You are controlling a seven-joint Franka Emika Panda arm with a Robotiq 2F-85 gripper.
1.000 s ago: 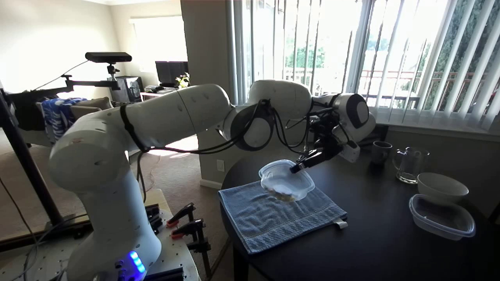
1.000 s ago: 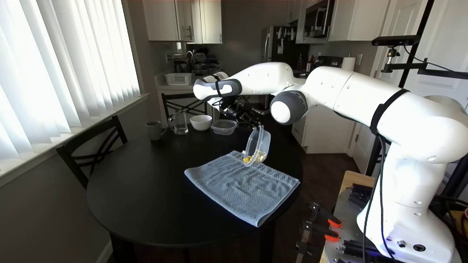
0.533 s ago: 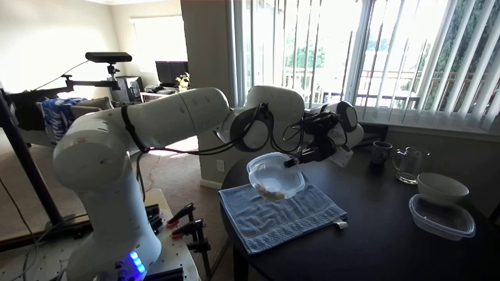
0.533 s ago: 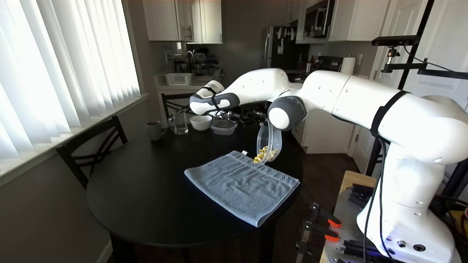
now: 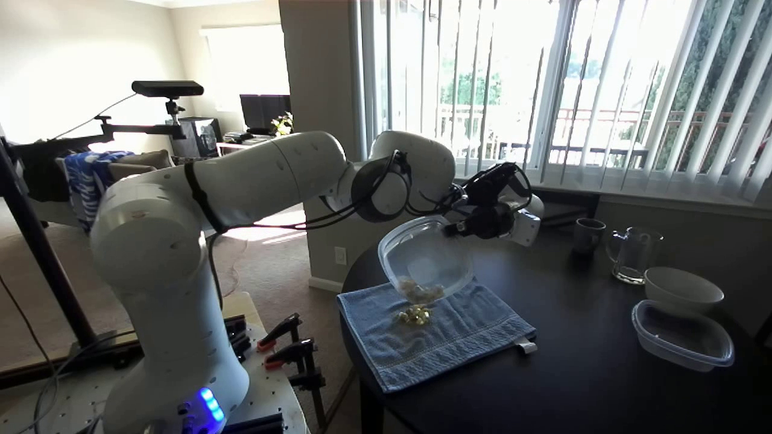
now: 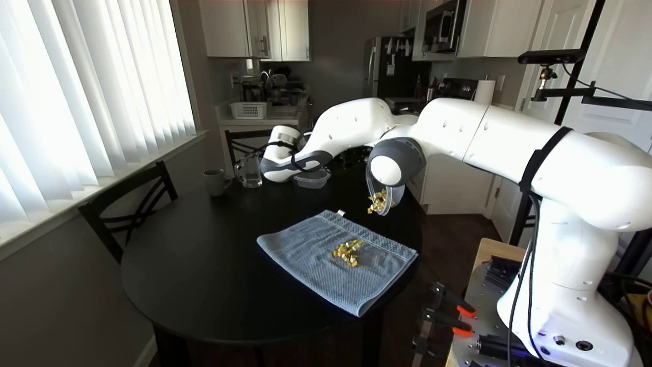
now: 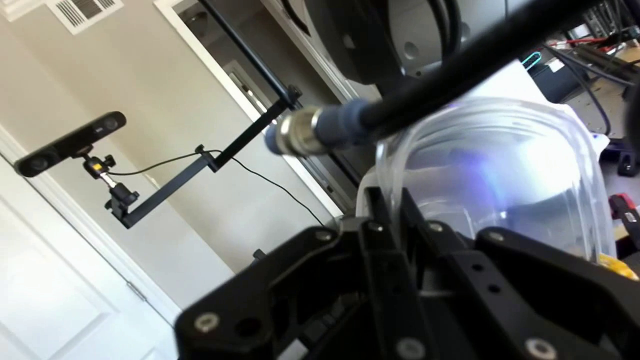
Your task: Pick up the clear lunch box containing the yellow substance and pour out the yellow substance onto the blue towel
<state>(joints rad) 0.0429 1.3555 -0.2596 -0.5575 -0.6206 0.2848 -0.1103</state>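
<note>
My gripper [image 5: 451,230] is shut on the upper rim of the clear lunch box [image 5: 431,259]. The wrist view shows the fingertips [image 7: 391,197] on either side of the box's rim [image 7: 500,150]. The box is tipped steeply above the blue towel [image 5: 446,346], opening facing sideways and down. A heap of the yellow substance [image 5: 415,314] lies on the towel; this heap [image 6: 348,252] sits near the towel's middle [image 6: 310,260]. More yellow bits [image 6: 378,201] are at the box's low edge [image 6: 397,199]. In that exterior view the arm hides the gripper.
On the dark round table [image 5: 579,374] stand a grey mug [image 5: 588,236], a glass mug [image 5: 633,256], a white bowl [image 5: 681,289] and another clear container [image 5: 681,337]. A chair [image 6: 135,214] stands by the window. Clamps [image 6: 443,321] sit at the robot's base.
The lunch box has risen and tipped further. Part of the yellow substance has fallen from it onto the towel.
</note>
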